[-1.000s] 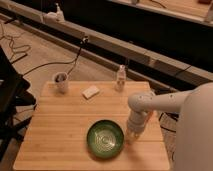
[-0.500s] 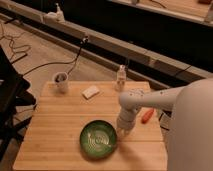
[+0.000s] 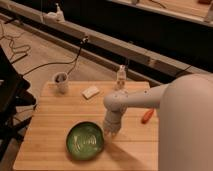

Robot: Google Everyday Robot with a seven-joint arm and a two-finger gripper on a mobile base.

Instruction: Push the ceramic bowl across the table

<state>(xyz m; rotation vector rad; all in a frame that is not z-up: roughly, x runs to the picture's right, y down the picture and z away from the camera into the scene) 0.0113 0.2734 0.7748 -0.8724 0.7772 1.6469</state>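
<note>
The ceramic bowl (image 3: 85, 141) is green with a pale swirl inside and sits near the front edge of the bamboo table (image 3: 52, 117), left of centre. My gripper (image 3: 110, 131) points down at the bowl's right rim, touching or almost touching it. The white arm reaches in from the right and covers part of the tabletop.
A small white mug (image 3: 61, 82) stands at the back left corner. A pale flat block (image 3: 90, 92) lies near the back middle, a small bottle (image 3: 120, 76) at the back edge, and an orange-red object (image 3: 146, 116) to the right of the arm. Cables run on the floor behind.
The gripper has moved left across the table and the bowl has slid left with it, from right of centre to left of centre.
</note>
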